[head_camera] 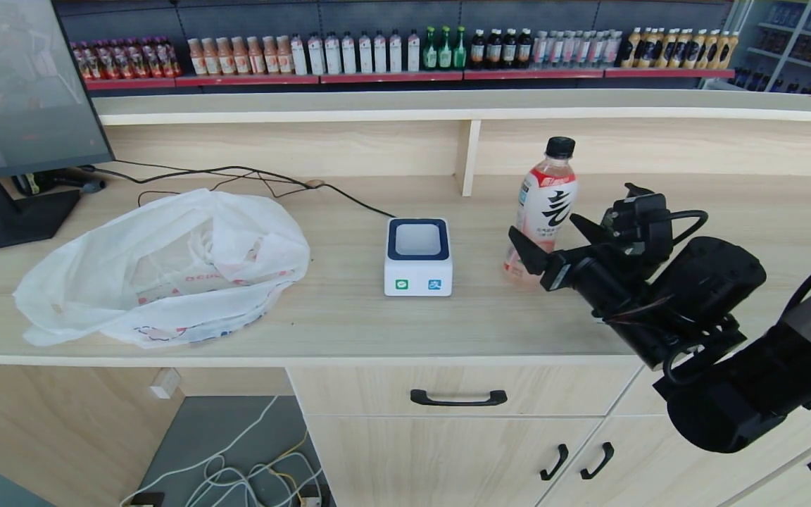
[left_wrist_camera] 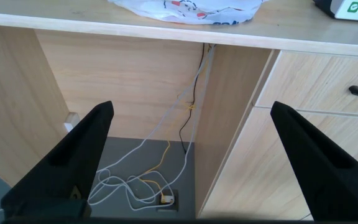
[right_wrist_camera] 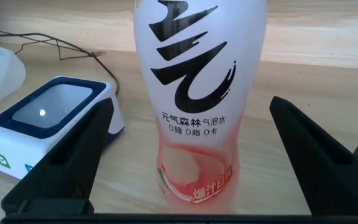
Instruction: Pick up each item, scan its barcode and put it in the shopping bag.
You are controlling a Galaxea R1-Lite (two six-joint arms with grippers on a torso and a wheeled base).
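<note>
One long wooden table [head_camera: 349, 317] carries everything, with drawers [head_camera: 377, 398] under its front edge. Back shelf [head_camera: 391, 77] behind it holds a row of bottled drinks. Dark monitor [head_camera: 18, 84] stands on the table's far left corner. White plastic shopping bag [head_camera: 166, 267] lies slumped left of centre, with red and blue print showing on it.

Right gripper [head_camera: 543, 236] is level with the table top on the right. Its fingers [right_wrist_camera: 73, 155] are spread wide either side of the bottle [head_camera: 550, 197], lower half. There is a gap on both sides, so it is not touching.

Left gripper [left_wrist_camera: 191, 162] sits low in front of the table, fingers wide apart and holding nothing. It faces the open bay under the table, where loose cables [left_wrist_camera: 142, 180] lie on the floor.

White barcode scanner [head_camera: 417, 257], dark-framed window facing up, sits mid-table between bag and bottle, apart from both.

The bottle holds a pink drink and has a black cap and white label. It stands upright on the table, near the scanner's right side.

Black cable [head_camera: 236, 172] runs along the table behind the bag toward the scanner.
</note>
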